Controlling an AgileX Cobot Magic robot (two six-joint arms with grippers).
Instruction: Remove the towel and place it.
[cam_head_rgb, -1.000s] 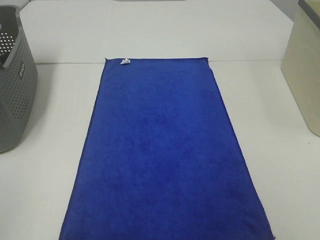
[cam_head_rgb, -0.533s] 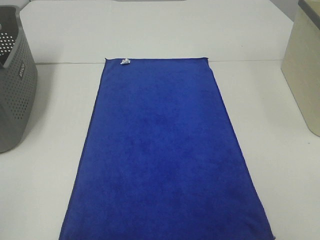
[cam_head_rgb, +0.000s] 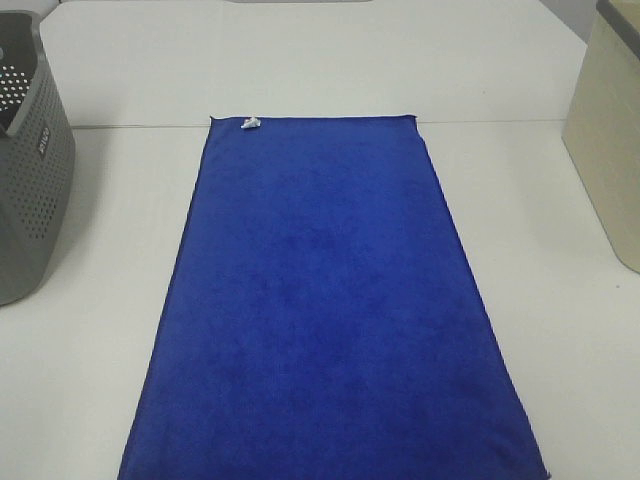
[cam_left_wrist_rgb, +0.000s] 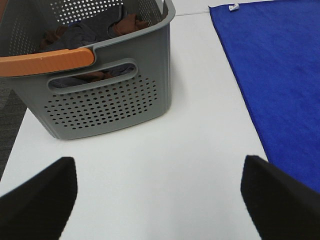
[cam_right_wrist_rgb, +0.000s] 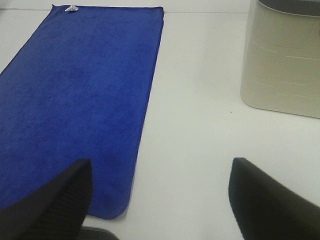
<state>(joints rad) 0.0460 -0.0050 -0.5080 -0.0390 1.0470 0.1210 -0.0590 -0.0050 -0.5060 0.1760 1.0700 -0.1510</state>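
Left gripper (cam_left_wrist_rgb: 160, 192): jaws spread wide, nothing between them, poised over bare white table (cam_head_rgb: 90, 380) between the grey basket (cam_left_wrist_rgb: 107, 107) and the left long edge of the towel (cam_head_rgb: 320, 310). Neither dark fingertip touches anything.

Right gripper (cam_right_wrist_rgb: 160, 197): likewise released and empty, jaws standing well apart. One fingertip (cam_right_wrist_rgb: 50, 200) sits over the near right corner of the towel; it does not touch the cloth. The other fingertip is over bare table.

Neither gripper appears in the high view.

Towel: royal-blue plush cloth, spread flat and full length down the middle of the table, long axis running near to far. Far edge lies straight along a seam in the tabletop. Near end runs past the bottom of the high view. Small white tag (cam_head_rgb: 249, 123) at the far left corner. Surface smooth, no folds seen.

Grey basket: perforated, at the far left, apart from the towel with bare table between. Orange handle (cam_left_wrist_rgb: 47, 62) lies across its rim. Dark grey and brown clothing (cam_left_wrist_rgb: 100, 30) is piled inside.

Beige bin (cam_head_rgb: 610, 140): at the far right, also clear of the towel, standing upright on the table.
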